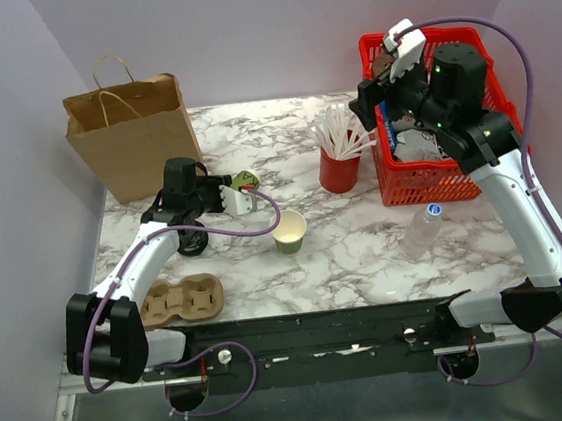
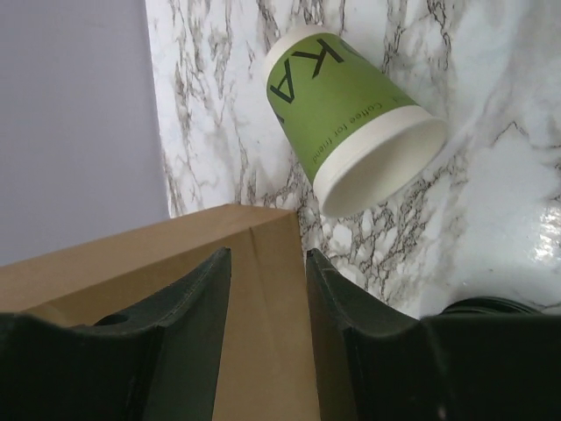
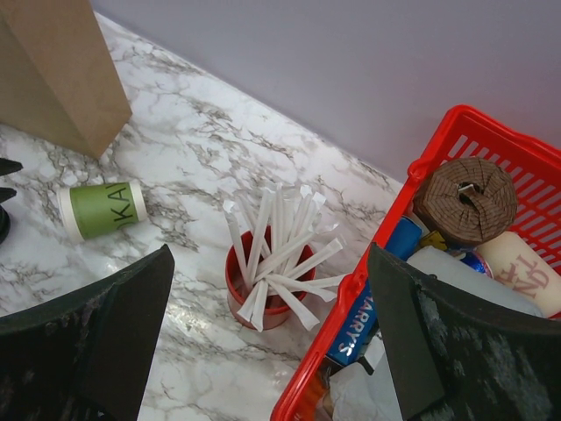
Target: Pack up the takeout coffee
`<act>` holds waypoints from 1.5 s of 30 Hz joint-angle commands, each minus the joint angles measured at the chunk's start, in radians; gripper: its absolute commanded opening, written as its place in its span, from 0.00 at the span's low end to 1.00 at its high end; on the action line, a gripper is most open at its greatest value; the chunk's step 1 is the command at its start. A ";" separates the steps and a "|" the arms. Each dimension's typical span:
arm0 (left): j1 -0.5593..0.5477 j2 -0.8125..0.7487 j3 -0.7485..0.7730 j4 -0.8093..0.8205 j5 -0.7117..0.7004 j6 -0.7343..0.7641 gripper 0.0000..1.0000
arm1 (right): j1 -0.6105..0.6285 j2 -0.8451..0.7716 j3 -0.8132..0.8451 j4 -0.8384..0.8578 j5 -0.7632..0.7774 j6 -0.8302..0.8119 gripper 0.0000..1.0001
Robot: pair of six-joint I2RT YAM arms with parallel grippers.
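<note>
The takeout coffee cup (image 1: pixel 247 179) is olive green with a pale rim. It lies on its side on the marble, with no lid on it, and also shows in the left wrist view (image 2: pixel 351 114) and the right wrist view (image 3: pixel 103 209). A round black lid (image 1: pixel 195 242) lies under the left arm; its edge shows in the left wrist view (image 2: pixel 495 307). My left gripper (image 1: pixel 224 184) is open and empty just short of the cup, jaws apart (image 2: pixel 267 259). My right gripper (image 1: pixel 364 106) is raised over the red basket's left side, wide open and empty (image 3: pixel 272 289).
A brown paper bag (image 1: pixel 132 136) stands at the back left. A cream-lined cup (image 1: pixel 289 232) stands upright mid-table. A red cup of white sticks (image 1: pixel 340 169) stands beside the red basket (image 1: pixel 430 193). A water bottle (image 1: pixel 422 231) and a cardboard cup carrier (image 1: pixel 180 302) lie nearer.
</note>
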 commanded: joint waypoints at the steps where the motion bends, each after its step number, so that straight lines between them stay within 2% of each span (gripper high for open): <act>1: 0.012 0.043 0.015 0.074 0.135 0.035 0.48 | -0.006 0.006 -0.017 0.025 0.017 -0.010 1.00; 8: 0.012 0.102 0.085 -0.079 0.166 0.064 0.47 | -0.009 0.012 -0.019 0.033 0.031 -0.018 1.00; 17: 0.013 0.141 0.086 -0.098 0.164 0.081 0.47 | -0.010 0.012 -0.022 0.034 0.035 -0.017 1.00; 24: 0.013 0.171 0.077 -0.071 0.137 0.097 0.47 | -0.010 0.010 -0.020 0.033 0.040 -0.017 1.00; 32: 0.013 0.191 0.037 0.038 0.087 0.107 0.47 | -0.010 0.004 -0.033 0.034 0.035 -0.012 1.00; 40: 0.012 0.240 0.054 0.060 0.067 0.097 0.46 | -0.010 0.009 -0.025 0.036 0.037 -0.012 1.00; 45: 0.012 0.250 0.062 0.074 0.061 0.078 0.40 | -0.010 0.010 -0.028 0.034 0.037 -0.009 1.00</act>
